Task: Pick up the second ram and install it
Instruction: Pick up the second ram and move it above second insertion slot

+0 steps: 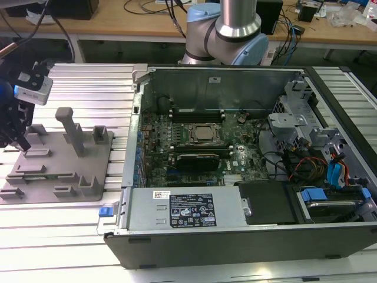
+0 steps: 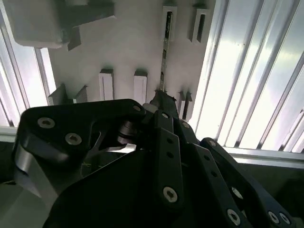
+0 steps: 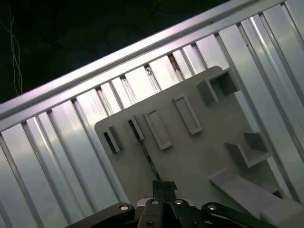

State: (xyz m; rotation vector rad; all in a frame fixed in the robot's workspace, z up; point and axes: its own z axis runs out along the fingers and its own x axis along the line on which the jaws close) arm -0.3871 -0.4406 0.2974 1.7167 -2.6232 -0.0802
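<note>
I see my black pincer (image 3: 164,186) clamped on one end of the thin green circuit-board ram stick (image 3: 145,152), stick edgewise on the grey plastic fixture plate (image 3: 204,147), to the exterior view's left of the open black computer case (image 1: 235,243)

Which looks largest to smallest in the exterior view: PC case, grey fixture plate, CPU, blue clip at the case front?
1. PC case
2. grey fixture plate
3. CPU
4. blue clip
The CPU sits farther from the camera than the clip, yet it plainly looks larger.
</note>
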